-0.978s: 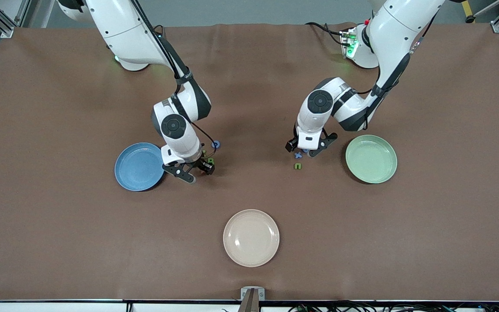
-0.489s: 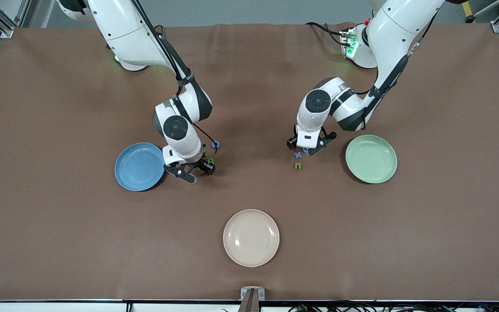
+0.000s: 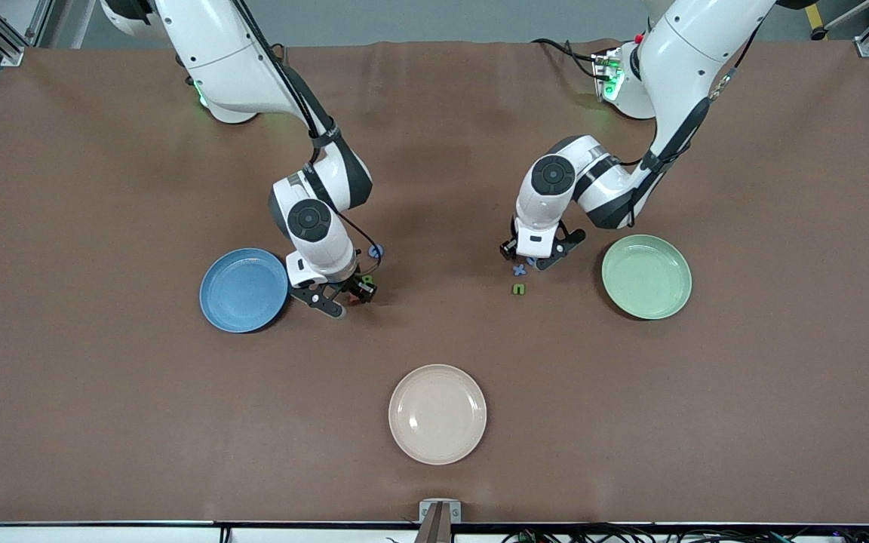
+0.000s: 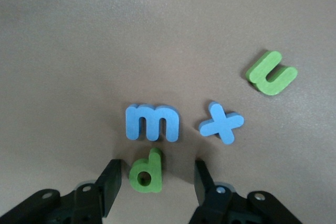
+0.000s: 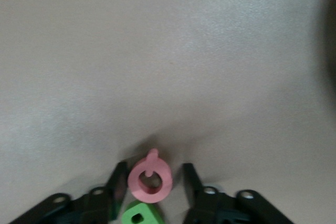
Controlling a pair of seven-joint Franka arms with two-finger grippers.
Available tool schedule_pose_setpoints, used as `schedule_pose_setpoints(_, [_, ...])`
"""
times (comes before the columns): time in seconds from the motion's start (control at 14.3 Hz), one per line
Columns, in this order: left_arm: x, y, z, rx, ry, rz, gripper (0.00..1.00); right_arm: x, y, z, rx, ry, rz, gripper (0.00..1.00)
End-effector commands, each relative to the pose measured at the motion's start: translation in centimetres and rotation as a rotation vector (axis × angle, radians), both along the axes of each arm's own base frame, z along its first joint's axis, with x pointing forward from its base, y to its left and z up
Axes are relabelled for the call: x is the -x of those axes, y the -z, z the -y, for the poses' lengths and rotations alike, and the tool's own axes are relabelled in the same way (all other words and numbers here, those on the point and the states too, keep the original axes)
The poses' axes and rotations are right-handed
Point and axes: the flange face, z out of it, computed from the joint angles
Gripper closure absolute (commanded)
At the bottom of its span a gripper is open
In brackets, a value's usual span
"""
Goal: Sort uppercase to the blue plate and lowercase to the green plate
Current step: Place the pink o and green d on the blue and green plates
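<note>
On the brown tabletop (image 3: pixel 102 377), the left end effector (image 3: pixel 533 262) is seen low beside the green plate (image 3: pixel 646 276), and the right end effector (image 3: pixel 335 300) low beside the blue plate (image 3: pixel 244 289). Only the left wrist view shows that the green p (image 4: pixel 146 171) lies between the parted fingers (image 4: pixel 111 184), with gaps on both sides, so nothing is gripped. The blue m (image 4: pixel 153 123), blue x (image 4: pixel 221 123) and green n (image 4: pixel 271 73) are just beside it. Only the right wrist view shows the pink Q (image 5: pixel 150 178) flat between the right fingers (image 5: pixel 118 181), not squeezed, with a green letter (image 5: pixel 142 214) touching it. A beige plate (image 3: pixel 437 414) is set nearest the front camera.
</note>
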Motion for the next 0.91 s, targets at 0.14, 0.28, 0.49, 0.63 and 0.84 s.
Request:
schedule_pose_setpoints(0.14, [0.6,0.7,0.3,-0.002,0.000,-0.003,0.42,0.0,0.9,0.1,0.006,0.021,-0.016,0.97])
schedule_pose_setpoints(0.28, [0.7,0.7,0.4,-0.002,0.001,-0.003,0.50,-0.5,0.6,0.7,0.010,0.019,-0.018,0.99])
schedule_pose_setpoints(0.49, [0.6,0.6,0.4,-0.001,0.004,0.000,0.60,-2.1,-2.5,3.4,0.030,-0.041,-0.078,1.00])
schedule_pose_setpoints(0.63, [0.5,0.5,0.4,0.001,0.006,0.005,0.69,-3.6,-5.6,6.6,0.029,-0.070,-0.113,1.00])
schedule_pose_setpoints(0.84, [0.3,0.1,0.4,0.002,0.006,0.013,0.78,-4.8,-9.7,11.8,0.023,-0.140,-0.162,1.00])
